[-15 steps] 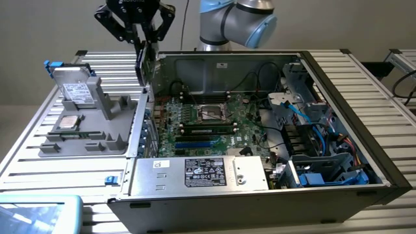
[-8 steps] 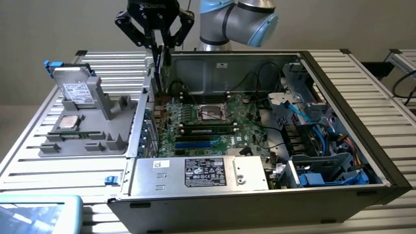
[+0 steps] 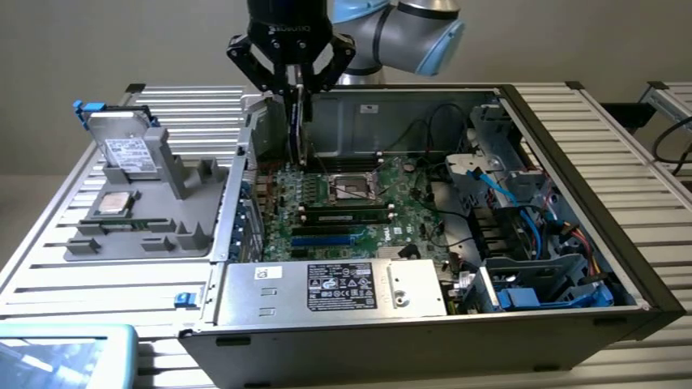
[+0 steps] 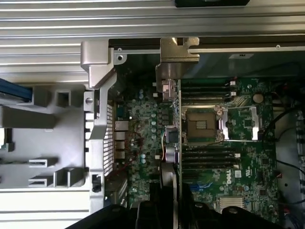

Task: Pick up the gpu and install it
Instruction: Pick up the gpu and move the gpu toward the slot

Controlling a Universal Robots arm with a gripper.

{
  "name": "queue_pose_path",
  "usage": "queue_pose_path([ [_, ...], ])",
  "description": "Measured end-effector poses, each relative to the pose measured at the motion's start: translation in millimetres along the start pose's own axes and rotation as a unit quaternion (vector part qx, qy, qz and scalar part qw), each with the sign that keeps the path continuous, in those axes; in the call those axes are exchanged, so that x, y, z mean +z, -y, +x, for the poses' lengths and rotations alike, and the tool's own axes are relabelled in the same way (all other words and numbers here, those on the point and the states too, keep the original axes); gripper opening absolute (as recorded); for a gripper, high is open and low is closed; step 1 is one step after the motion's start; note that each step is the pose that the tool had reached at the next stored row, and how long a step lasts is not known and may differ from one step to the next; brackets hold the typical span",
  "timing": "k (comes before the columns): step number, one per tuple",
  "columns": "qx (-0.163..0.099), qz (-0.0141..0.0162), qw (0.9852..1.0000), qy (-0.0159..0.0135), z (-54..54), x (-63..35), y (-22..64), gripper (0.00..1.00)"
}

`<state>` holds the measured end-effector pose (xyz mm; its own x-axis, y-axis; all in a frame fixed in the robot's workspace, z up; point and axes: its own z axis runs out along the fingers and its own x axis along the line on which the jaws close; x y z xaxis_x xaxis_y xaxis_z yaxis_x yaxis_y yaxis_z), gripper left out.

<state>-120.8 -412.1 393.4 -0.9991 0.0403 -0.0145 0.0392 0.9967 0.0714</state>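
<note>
on the exterior view's left the grey parts tray (image 3: 200, 235) sits just beside the open computer case (image 3: 605, 243), with the hard drive (image 3: 126, 151) standing in its holder, well apart from my work. my gripper (image 3: 294, 81) hangs over the case's far left corner, fingers clamped on the gpu (image 3: 298, 130), which hangs upright and edge-on above the motherboard (image 3: 324, 215) and is not seated in any slot. in the wrist view the gpu (image 4: 179, 129) shows as a thin line beside the cpu socket (image 4: 202, 125), with its silver bracket (image 4: 171, 57) toward the far wall. the blue slot (image 3: 324, 241) seems to lie crosswise to the card, so i judge a good install needs the card plumb, its bottom edge parallel to the slot, its bracket toward the vented wall (image 4: 108, 138), and a straight, even press. to the right, the loose black cables (image 3: 433, 121) and blue cables (image 3: 508, 203) are things to steer clear of.
</note>
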Motion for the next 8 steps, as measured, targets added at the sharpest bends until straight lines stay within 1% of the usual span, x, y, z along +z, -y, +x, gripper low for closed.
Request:
queue_pose_path([
  [8, 0.0, 0.0001, 1.0, 0.0, -35.0, 14.8, 2.0, 0.28],
])
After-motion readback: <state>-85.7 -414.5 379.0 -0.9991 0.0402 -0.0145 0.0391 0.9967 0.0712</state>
